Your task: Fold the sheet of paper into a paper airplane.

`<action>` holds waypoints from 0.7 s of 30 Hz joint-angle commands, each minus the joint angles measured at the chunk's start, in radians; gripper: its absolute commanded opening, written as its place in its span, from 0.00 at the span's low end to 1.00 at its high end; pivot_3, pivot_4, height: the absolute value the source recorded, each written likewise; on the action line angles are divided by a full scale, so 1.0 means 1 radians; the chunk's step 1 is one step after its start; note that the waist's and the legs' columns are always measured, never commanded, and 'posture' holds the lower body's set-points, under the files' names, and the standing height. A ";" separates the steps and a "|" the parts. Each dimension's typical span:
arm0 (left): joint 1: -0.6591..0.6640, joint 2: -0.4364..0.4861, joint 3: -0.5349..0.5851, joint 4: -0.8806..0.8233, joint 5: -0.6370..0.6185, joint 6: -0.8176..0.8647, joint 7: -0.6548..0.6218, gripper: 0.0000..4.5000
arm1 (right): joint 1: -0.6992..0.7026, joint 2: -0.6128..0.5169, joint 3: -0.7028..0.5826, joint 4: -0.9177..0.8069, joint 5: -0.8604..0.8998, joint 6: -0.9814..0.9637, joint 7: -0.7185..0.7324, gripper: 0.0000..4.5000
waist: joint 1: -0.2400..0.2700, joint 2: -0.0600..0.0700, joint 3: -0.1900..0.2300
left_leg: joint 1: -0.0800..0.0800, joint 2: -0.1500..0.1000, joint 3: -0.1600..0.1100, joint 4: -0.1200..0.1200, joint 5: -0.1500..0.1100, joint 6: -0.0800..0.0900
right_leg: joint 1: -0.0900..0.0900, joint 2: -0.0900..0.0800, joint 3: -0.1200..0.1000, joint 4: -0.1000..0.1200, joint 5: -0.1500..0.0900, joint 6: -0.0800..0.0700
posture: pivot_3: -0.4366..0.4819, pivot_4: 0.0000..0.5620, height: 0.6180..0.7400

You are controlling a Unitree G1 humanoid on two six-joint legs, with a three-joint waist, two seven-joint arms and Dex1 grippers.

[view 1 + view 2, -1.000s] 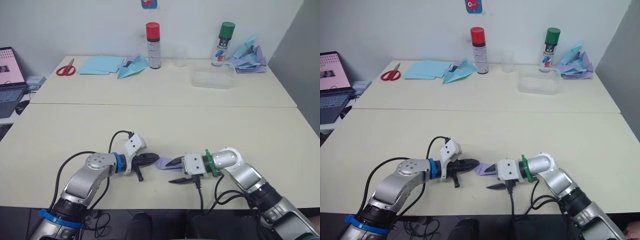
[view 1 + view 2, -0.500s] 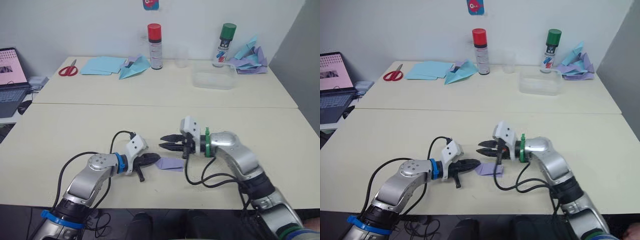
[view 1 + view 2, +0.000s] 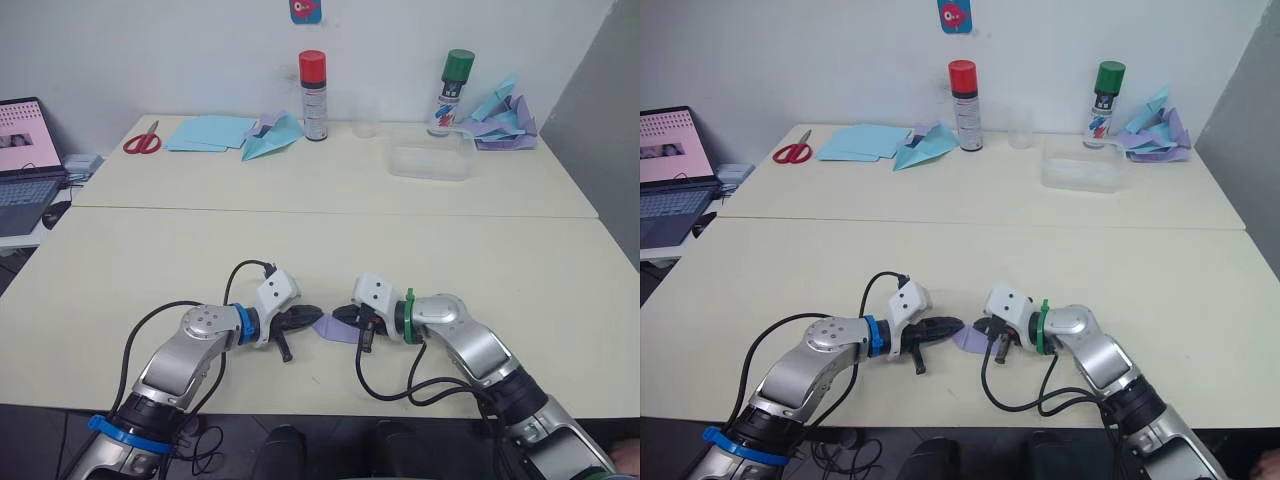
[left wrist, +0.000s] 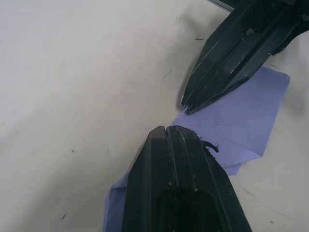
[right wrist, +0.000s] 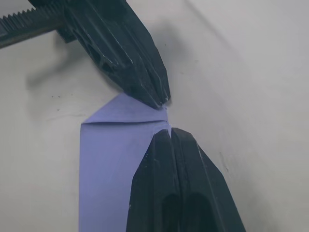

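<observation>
The sheet of paper (image 3: pixel 338 329) lies flat on the desk (image 3: pixel 320 240), partly folded, directly between the two sets of fingers, which come at it tip to tip from opposite sides. The left gripper (image 3: pixel 308 316) reaches in from the robot's left with its fingers pressed together, their tips resting on the paper's near corner; in the left wrist view the lavender sheet spreads out from under those left fingers (image 4: pixel 178 164) and on past them. The right gripper (image 3: pixel 345 316) points back the other way, its fingers also together, tips set down on the same sheet just beside the left tips, almost touching them. In the right wrist view the right fingers (image 5: pixel 176 179) cover a folded edge, with a crease running across the paper just ahead of the tips.

The paper's long axis seems to run from under the left fingers out beneath the right ones, so it lies along the line joining both arms. Both are about equally near. Neither pair clamps the paper; they look to be pressing it flat. The next fold likely turns on one tip pinning the crease while the other works along it
</observation>
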 commanded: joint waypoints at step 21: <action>0.019 0.006 -0.005 0.071 0.042 -0.011 0.009 0.00 | 0.104 -0.011 -0.067 -0.185 0.073 0.080 -0.028 0.00 | -0.004 0.002 -0.006 | -0.001 0.001 0.000 -0.001 0.000 0.000 | -0.001 0.000 0.000 -0.002 -0.002 -0.002 | 0.48 0.27 1.00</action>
